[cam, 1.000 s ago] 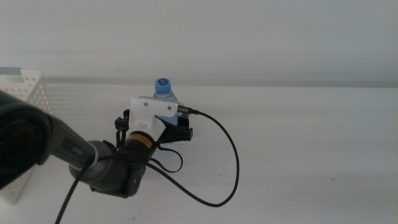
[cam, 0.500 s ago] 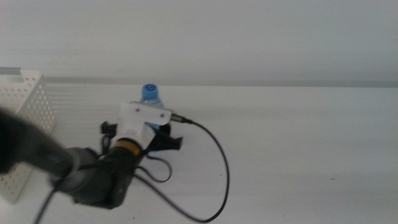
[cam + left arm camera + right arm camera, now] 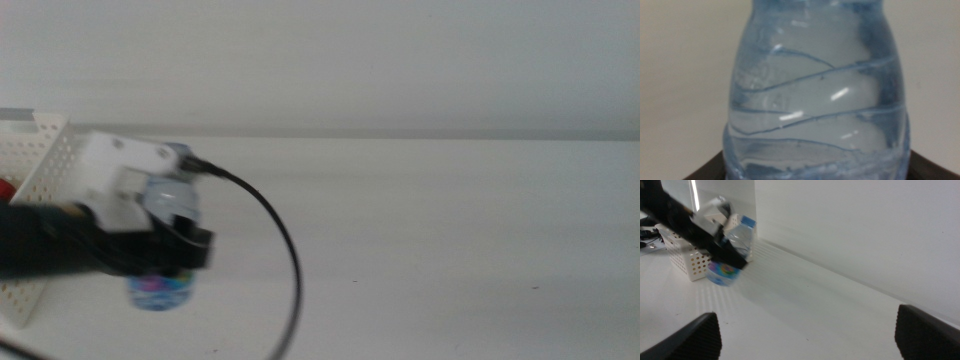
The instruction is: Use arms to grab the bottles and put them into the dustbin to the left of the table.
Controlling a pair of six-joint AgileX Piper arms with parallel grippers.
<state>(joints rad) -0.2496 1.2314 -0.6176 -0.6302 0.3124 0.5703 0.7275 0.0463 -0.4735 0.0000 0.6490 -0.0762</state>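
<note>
The left tool (image 3: 170, 245) is pinching the water bottle (image 3: 165, 240), which a second ago stood upright near the middle of the bench (image 3: 450, 230). Now it hangs lifted and tilted at the left of the middle view, just beside the dustbin (image 3: 45, 150) but not yet over it. Something red (image 3: 6, 187) shows at the dustbin's edge at far left. The left wrist view is filled by the clear ribbed bottle. The right tool (image 3: 805, 335) waits high above the bench, its jaws spread wide at the frame's bottom. I'd judge the carry nearly done; release remains.
</note>
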